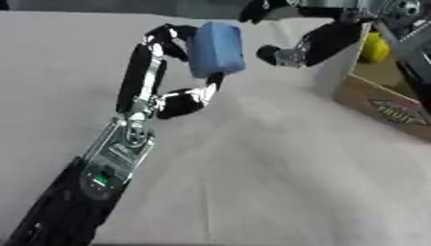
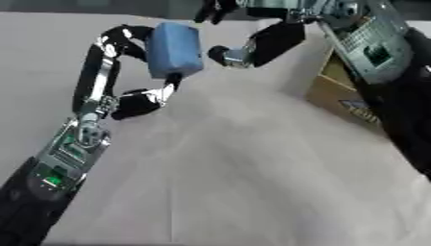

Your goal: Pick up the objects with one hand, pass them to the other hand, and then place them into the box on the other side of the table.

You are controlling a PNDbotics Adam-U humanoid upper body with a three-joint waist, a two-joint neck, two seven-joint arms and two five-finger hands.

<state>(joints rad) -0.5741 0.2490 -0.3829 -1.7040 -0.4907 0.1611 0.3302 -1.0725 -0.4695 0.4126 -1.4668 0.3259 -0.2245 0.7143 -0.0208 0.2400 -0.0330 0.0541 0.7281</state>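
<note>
A blue soft block [image 1: 216,48] hangs above the white cloth, pinched between the fingers and thumb of my left hand [image 1: 150,81], whose arm rises from the lower left. My right hand [image 2: 268,41] comes in from the upper right, fingers straight and spread, its thumb tip [image 2: 225,55] a short gap from the block's right side and not touching it. A cardboard box [image 1: 380,103] stands at the right edge with a yellow object [image 1: 374,47] inside it.
The white cloth [image 1: 252,173] covers the table and lies wrinkled in front of me. The box's near wall bears a printed label [image 1: 397,109]. My right forearm [image 2: 396,91] crosses over the box in the right eye view.
</note>
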